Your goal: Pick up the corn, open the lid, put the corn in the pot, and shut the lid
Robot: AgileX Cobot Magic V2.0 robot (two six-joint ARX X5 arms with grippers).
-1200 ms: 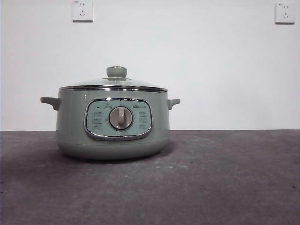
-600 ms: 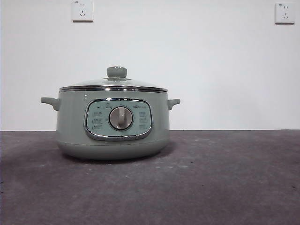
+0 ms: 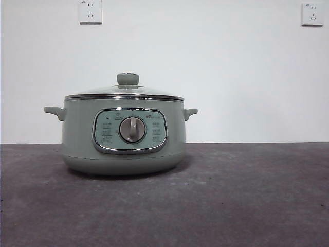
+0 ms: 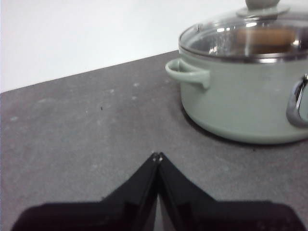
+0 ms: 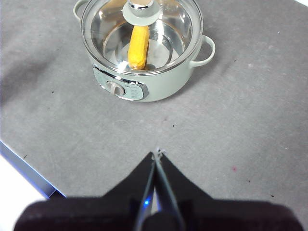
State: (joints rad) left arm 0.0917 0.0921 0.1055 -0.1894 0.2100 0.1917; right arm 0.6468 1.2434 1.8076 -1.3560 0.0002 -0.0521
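Corn (image 5: 138,46) is seen inside the pot (image 3: 123,136), under the seated lid (image 5: 141,33).

Both grippers, left (image 4: 157,156) and right (image 5: 157,153), are held with jaws together and empty, well apart from the pot; no further move seems needed.

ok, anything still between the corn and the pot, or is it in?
Nothing stands in the way. The stubby yellow corn cob already lies inside the sage-green electric pot, seen through the clear glass lid with the green knob, which sits closed on the rim. Both grippers, left and right, are shut and apart from the pot.
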